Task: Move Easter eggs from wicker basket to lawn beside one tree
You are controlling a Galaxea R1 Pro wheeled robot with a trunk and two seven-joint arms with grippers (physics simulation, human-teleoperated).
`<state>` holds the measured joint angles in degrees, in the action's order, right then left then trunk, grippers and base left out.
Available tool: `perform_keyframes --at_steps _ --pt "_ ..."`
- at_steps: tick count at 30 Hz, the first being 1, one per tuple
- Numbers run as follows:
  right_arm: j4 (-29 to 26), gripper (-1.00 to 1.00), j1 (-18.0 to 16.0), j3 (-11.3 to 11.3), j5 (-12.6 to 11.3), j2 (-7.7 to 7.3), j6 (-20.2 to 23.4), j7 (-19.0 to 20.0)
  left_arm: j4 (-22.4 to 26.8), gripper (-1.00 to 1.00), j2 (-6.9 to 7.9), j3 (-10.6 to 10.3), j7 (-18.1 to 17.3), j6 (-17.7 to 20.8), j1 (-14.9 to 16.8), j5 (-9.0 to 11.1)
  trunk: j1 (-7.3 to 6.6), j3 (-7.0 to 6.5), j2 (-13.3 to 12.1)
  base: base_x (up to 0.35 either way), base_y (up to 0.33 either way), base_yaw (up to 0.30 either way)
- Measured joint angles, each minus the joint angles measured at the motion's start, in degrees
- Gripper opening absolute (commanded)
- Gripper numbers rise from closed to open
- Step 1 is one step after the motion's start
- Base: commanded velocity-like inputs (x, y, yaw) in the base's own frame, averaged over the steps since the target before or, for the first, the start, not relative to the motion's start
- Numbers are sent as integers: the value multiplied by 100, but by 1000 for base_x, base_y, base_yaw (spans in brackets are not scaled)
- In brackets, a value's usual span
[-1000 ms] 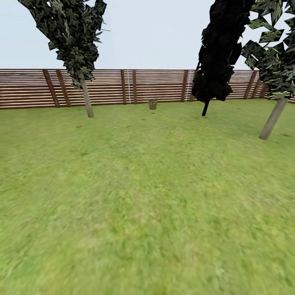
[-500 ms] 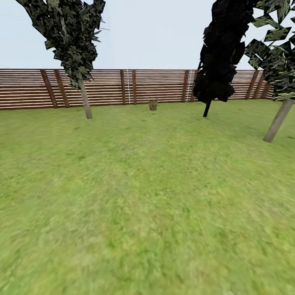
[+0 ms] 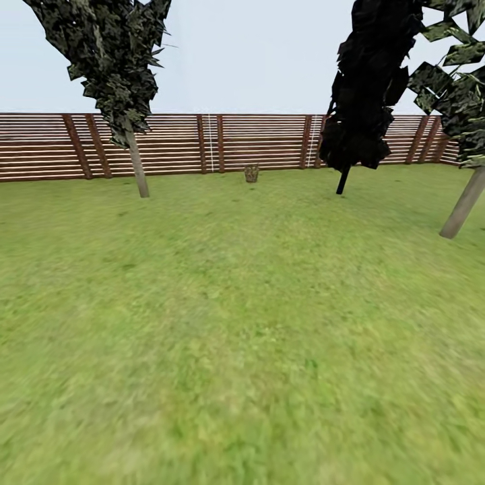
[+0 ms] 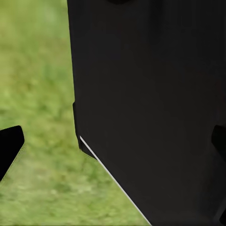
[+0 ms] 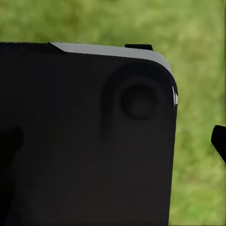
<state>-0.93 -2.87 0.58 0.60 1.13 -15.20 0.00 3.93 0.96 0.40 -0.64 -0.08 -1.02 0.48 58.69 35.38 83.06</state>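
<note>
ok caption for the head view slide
Small wicker basket far across the lawn by the slatted fence, between pale-trunked trees.

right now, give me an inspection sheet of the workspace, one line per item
surface: lawn, flat mottled green grass running to the fence.
job's things: wicker basket far off on the grass near the fence; too small to tell what it holds. Pale-trunked tree at left, another tree at the right edge.
clutter: nothing seen on the grass.
grippers: a dark fingertip over grass at the edge of each wrist view; dark robot body blocks most of both, so open or shut cannot be told.
cables: nothing seen.
surroundings: brown slatted fence across the back, a dark narrow tree right of centre, pale sky above.
</note>
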Motion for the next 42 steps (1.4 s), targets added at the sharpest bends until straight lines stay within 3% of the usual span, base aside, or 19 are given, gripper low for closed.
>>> perform_keyframes --at_steps 42 --pt "-12 100 0 -5 -34 -46 9 0 -6 100 -26 5 0 0 0 0 0 0 0 341 0 0"
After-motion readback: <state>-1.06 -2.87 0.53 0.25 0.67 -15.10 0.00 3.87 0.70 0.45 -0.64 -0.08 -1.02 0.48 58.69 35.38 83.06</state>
